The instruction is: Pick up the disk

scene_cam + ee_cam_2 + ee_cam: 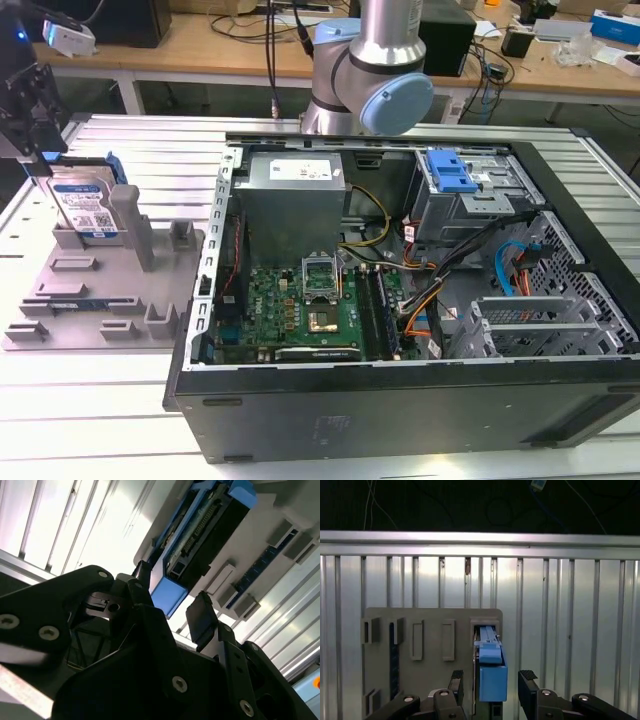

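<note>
First wrist view: hand point(491, 676) spread astride disk point(493, 686) w/ blue rail

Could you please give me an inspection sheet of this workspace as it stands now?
Surface: slotted aluminium table, with a grey fixture plate at the exterior view's left.
Job's things: the disk stands on edge in the fixture plate, not lifted.
Clutter: open computer case holding a power-supply box, a blue caddy and a motherboard.
Grippers: gripper open, with its fingers on either side of the disk's blue end.
Cables: wiring bundles inside the case; dark cables hanging beside the arm.
Surroundings: wooden benches with equipment behind the table.
</note>
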Motion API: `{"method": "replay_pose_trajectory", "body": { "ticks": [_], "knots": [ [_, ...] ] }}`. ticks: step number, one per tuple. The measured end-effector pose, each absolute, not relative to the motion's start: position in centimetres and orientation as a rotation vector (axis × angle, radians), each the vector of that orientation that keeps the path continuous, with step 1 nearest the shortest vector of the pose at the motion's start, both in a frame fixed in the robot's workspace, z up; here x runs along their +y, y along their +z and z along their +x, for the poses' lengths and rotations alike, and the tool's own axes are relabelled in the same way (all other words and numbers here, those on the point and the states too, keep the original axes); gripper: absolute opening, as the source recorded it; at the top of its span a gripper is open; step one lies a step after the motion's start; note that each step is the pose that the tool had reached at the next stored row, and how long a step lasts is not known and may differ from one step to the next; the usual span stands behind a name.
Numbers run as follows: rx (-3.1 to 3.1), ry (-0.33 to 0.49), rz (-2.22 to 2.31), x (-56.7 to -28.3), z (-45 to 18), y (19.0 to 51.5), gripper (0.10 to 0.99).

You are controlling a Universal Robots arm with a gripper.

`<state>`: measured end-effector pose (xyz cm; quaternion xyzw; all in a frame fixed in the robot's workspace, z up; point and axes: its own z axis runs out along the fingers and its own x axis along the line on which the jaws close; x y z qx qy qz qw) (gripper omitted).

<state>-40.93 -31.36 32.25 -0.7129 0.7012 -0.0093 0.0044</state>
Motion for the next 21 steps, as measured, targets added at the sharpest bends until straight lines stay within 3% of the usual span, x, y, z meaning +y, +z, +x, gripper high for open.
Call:
{"method": "replay_pose_trajectory", "body": {
  "ticks": [12,13,15,21],
  "knots": [
    [2.197,-0.029,-2.233,-31.4,-41.0,30.8,0.557],
    [2.197,-0.029,-2.233,-31.4,-41.1,30.8,0.541],
    [2.197,-0.029,-2.233,-31.4,-41.1,30.6,0.408],
    [2.197,-0.029,-2.233,-31.4,-41.1,30.3,0.408]
  ]
}}
